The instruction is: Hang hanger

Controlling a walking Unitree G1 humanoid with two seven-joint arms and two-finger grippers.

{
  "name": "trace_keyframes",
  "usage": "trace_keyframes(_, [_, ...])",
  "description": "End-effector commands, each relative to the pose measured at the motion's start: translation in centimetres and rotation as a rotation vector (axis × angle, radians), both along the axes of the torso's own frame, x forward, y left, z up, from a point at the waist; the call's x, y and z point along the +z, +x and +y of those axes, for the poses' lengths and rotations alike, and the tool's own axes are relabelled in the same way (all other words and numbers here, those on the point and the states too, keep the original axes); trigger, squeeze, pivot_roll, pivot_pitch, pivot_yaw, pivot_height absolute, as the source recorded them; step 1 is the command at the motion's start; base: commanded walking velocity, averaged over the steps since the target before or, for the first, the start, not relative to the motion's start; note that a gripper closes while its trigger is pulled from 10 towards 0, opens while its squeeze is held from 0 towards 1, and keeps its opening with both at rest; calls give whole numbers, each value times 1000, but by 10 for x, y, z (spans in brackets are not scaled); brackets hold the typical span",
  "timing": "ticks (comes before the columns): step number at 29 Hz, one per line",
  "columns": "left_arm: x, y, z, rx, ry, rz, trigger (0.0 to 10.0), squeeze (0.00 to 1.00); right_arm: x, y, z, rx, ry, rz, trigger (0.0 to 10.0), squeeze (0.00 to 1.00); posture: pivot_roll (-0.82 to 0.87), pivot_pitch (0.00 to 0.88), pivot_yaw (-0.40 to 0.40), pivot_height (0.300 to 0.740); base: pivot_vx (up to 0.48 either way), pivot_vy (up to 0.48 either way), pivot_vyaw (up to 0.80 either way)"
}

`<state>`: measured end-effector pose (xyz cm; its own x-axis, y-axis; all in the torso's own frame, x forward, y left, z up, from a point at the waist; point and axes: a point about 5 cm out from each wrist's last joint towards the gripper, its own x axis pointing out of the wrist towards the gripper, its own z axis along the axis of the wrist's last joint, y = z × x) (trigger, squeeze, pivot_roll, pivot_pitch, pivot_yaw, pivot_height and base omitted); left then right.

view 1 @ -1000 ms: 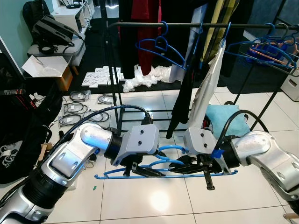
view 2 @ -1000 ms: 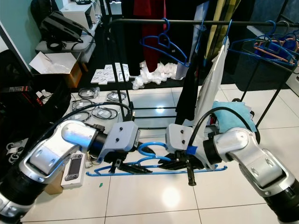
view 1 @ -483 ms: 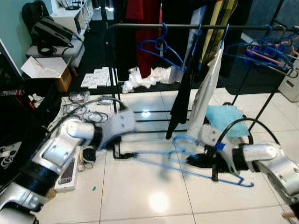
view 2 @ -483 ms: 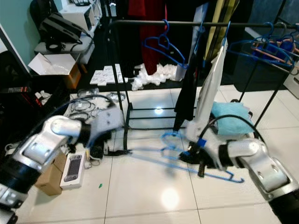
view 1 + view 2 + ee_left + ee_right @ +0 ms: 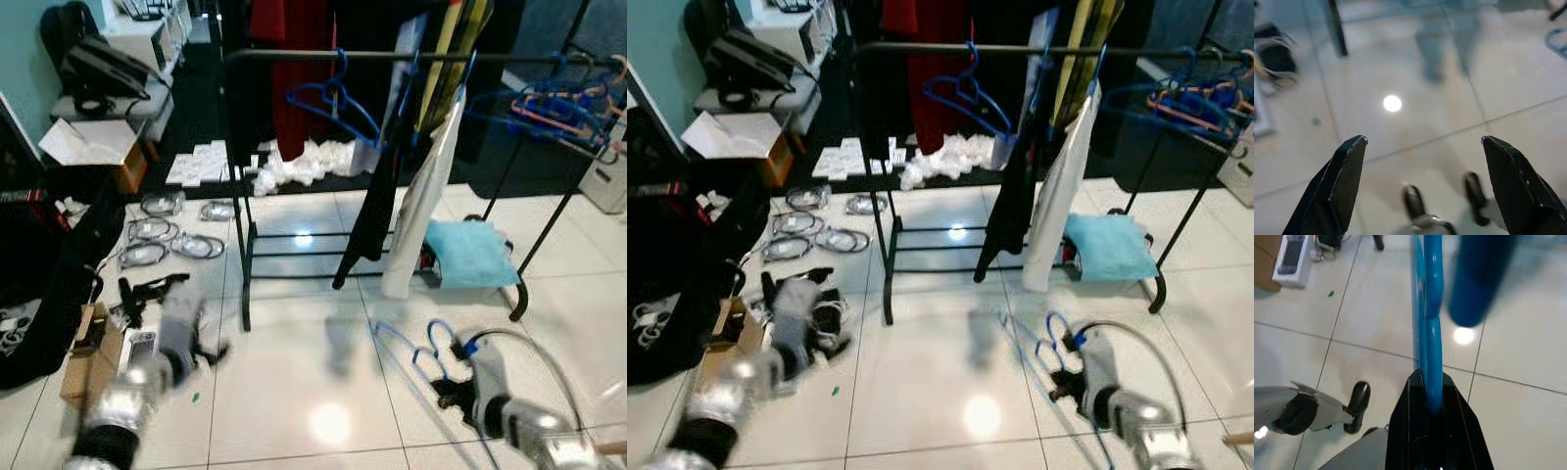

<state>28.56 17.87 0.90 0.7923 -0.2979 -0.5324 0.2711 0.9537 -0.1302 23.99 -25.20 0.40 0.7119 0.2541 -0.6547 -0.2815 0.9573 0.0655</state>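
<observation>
We hold the blue hanger (image 5: 1432, 313) in our right gripper (image 5: 1432, 396), its two black fingers pressed together on the plastic bar. In the head views that arm hangs low at our right side, blurred, and the hanger (image 5: 423, 354) dangles beside it above the white tiled floor (image 5: 294, 392), its hook uppermost. Our left gripper (image 5: 1422, 186) hangs low on the other side with its fingers (image 5: 1342, 186) spread wide apart, nothing between them, pointing down at the tiles. Ahead stands the black clothes rack (image 5: 333, 57), well apart from the hanger we carry. On its rail hang other blue hangers (image 5: 328, 98), a black garment (image 5: 377, 196) and a white garment (image 5: 421, 196). A light blue cloth (image 5: 470, 253) lies at the rack's foot.
</observation>
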Motion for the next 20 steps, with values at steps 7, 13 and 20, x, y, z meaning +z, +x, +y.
trace_keyframes(7, [-14, 1, -18, 109, 31, 11, 10000, 0, -18, 2, 11, -146, -38, -59, 10000, 0, -59, 63, -19, 740, 0, 0, 775])
trace_keyframes(13, [-26, -4, -11, 159, 50, 84, 10000, 0, -20, 9, 14, -151, -85, -88, 10000, 0, -80, 53, 4, 740, 0, 0, 775])
trace_keyframes(20, [-35, -15, -3, 144, 67, 100, 10000, 0, -24, 6, 15, -109, -146, -110, 10000, 0, -82, 49, 12, 740, 0, 0, 775])
